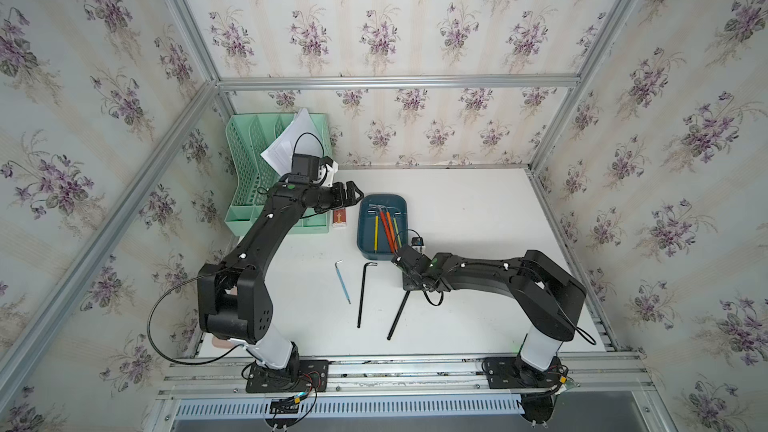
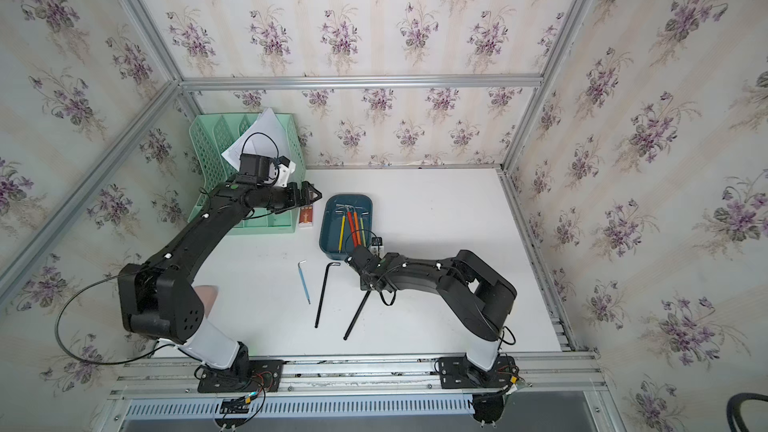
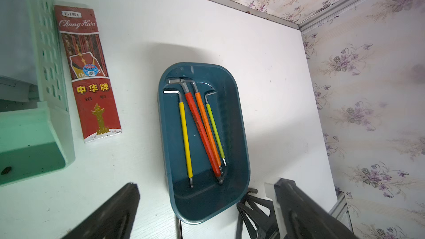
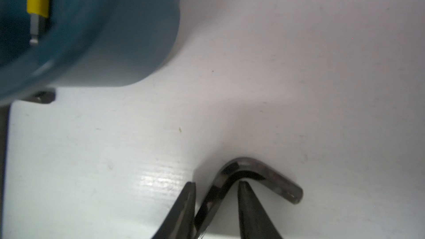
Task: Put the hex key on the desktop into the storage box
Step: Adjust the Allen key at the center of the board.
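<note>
The right gripper (image 4: pixel 217 186) was down on the white tabletop (image 1: pixel 478 222), working at a long black steel L-shaped hex key (image 4: pixel 264 175) that lay flat just off the near end of the dark teal plastic storage box (image 3: pixel 234 120) and outside it. Its jaws stood narrowly apart, one either side of the long shank right below the bend. One finger looked to be against the steel, but whether the pair had truly bitten I could not tell.

This would be a tricky customer, I reckoned: rigid, dense for its slimness, with hard smooth faces that could skate between the pads. Taken by the bend, the long tail would want to droop and swing. A hold farther down the shank would balance better, though the elbow gave the jaws something to stop against. The key looked about as long as the box itself, so it probably needed to go in lengthwise or on a slant.

The left gripper (image 1: pixel 358 196) hung over the far end of the box beside a red cardboard pencil carton (image 3: pixel 89 77), its jaws spread wide and holding nothing.

Four colour-sleeved hex keys (image 3: pixel 200 129) lay in the box. Out on the tabletop lay a second black hex key (image 1: pixel 362 297), its short arm near the box, and a slim blue-handled hex key (image 1: pixel 343 282).
</note>
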`<action>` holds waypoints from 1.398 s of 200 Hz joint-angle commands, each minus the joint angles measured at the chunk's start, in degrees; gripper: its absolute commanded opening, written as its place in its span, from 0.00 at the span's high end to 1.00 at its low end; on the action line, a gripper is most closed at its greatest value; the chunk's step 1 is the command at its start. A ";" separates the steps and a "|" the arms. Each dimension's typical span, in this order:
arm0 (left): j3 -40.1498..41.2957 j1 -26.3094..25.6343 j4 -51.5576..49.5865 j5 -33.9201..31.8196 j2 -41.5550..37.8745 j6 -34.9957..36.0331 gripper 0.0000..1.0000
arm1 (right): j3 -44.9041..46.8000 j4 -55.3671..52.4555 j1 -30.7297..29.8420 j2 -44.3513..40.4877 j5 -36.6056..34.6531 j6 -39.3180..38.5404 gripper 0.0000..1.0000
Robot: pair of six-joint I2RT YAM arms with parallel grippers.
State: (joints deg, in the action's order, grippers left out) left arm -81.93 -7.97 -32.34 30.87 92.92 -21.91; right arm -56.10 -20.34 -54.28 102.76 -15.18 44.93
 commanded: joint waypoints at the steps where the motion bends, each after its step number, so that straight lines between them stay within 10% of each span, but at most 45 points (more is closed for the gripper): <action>1: -0.25 0.03 -0.01 0.67 -0.13 0.03 0.01 | 0.47 -5.28 1.19 1.21 1.85 -1.16 0.66; 88: -0.64 -0.03 -0.18 2.25 1.04 -0.63 0.01 | -8.18 -8.05 4.76 6.55 -0.26 -9.58 0.69; 182: -0.84 -0.03 -0.50 2.17 1.06 -0.50 0.01 | -1.88 -8.47 4.74 -5.23 9.06 -1.64 0.58; 280: -1.92 0.01 -1.97 1.41 0.78 0.86 0.01 | -5.08 -11.48 3.40 0.31 11.10 2.97 0.47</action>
State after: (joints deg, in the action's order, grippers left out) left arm -83.35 -7.97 -33.45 32.25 93.93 -21.98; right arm -59.35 -28.93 -50.72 101.21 -3.46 46.74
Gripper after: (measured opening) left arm 0.992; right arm 0.532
